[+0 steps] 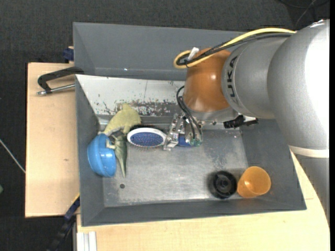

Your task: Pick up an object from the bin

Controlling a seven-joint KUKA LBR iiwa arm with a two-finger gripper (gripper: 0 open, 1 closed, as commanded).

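My gripper (179, 134) hangs low over the middle of the bin, just under the orange cover. Its metal fingers stand at the handle end of a blue oval brush (146, 138) with a white rim, which lies flat on the bin floor to their left. A bit of blue shows between the fingers; whether they grip it I cannot tell. Left of the brush lie a yellow-green cloth-like thing (122, 121) and a blue round cup (101, 156).
A black round lid-like thing (223, 184) and an orange cup (254, 181) lie side by side at the bin's front right. The arm and its orange cover fill the back right. Bare floor lies between the brush and the front wall.
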